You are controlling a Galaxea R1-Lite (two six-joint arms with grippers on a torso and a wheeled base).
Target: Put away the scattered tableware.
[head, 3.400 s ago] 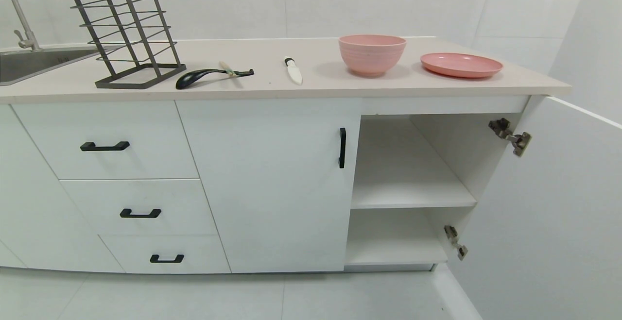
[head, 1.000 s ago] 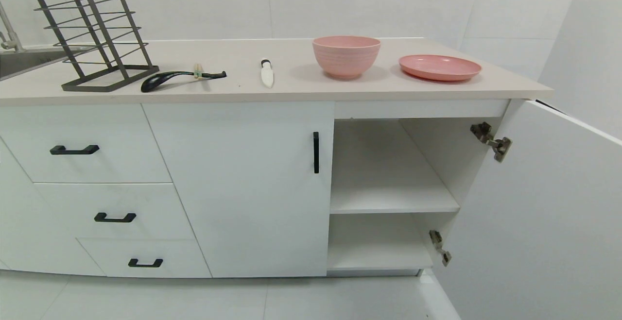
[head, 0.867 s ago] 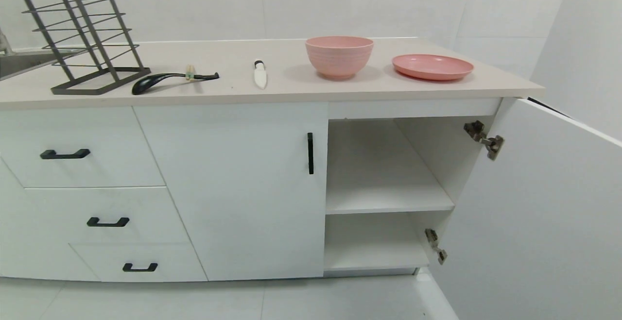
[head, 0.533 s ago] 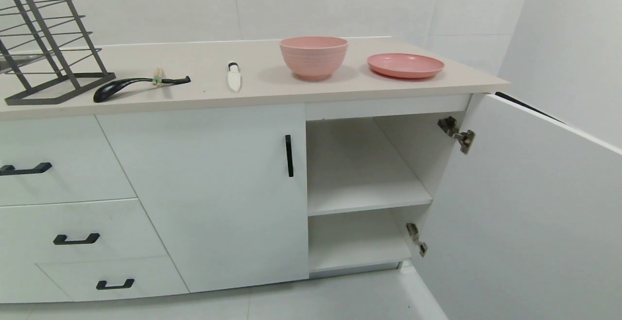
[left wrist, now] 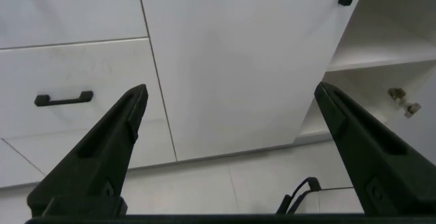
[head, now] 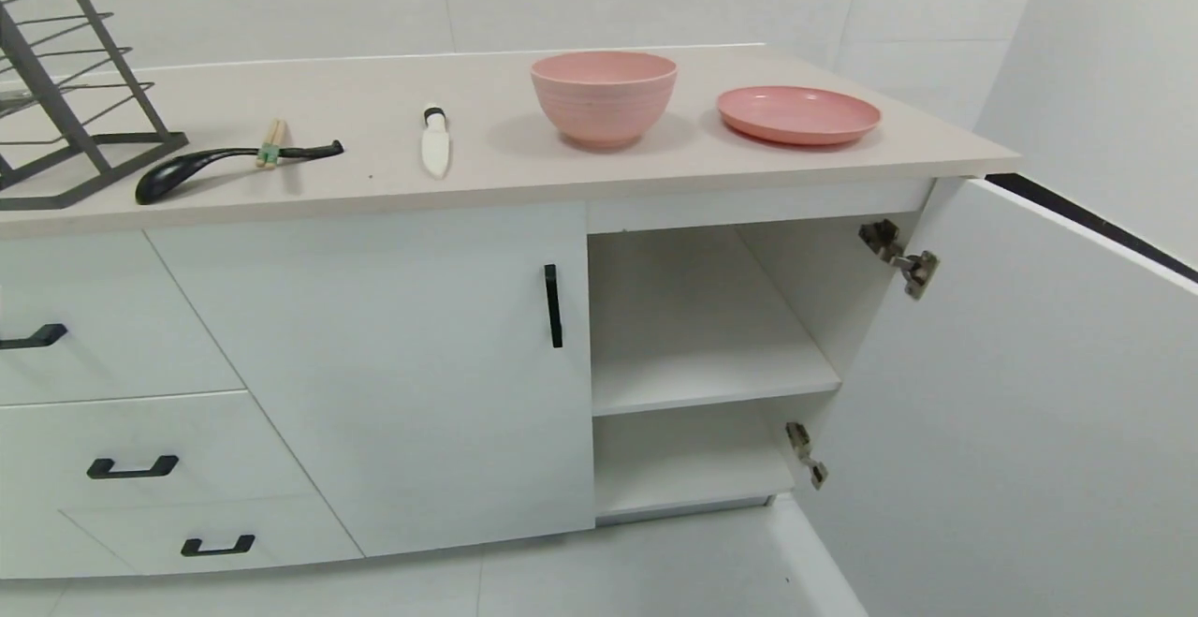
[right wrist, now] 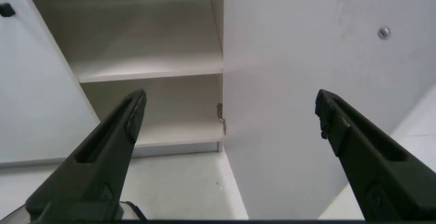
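Note:
On the beige countertop [head: 487, 177] stand a pink bowl [head: 604, 95] and, to its right, a flat pink plate [head: 798, 114]. Left of the bowl lies a small white knife [head: 434, 142] with a black end. Further left a black ladle [head: 215, 164] lies with a pair of chopsticks [head: 270, 142] across its handle. My left gripper [left wrist: 231, 98] hangs open low before the white cabinet fronts. My right gripper [right wrist: 228, 105] is open too, facing the open cabinet's shelves [right wrist: 150, 64] and door [right wrist: 306, 81]. Both are empty.
A dark wire rack [head: 56, 83] stands at the counter's left end. Below the plate the cabinet [head: 697, 383] stands open, two bare shelves inside, its door [head: 1029, 411] swung out to the right. Drawers with black handles [head: 131, 467] are at the left. The floor is pale tile.
The whole head view has shifted: the counter and cabinet slid left, then drew closer, so the camera moved. The tableware lies where it was.

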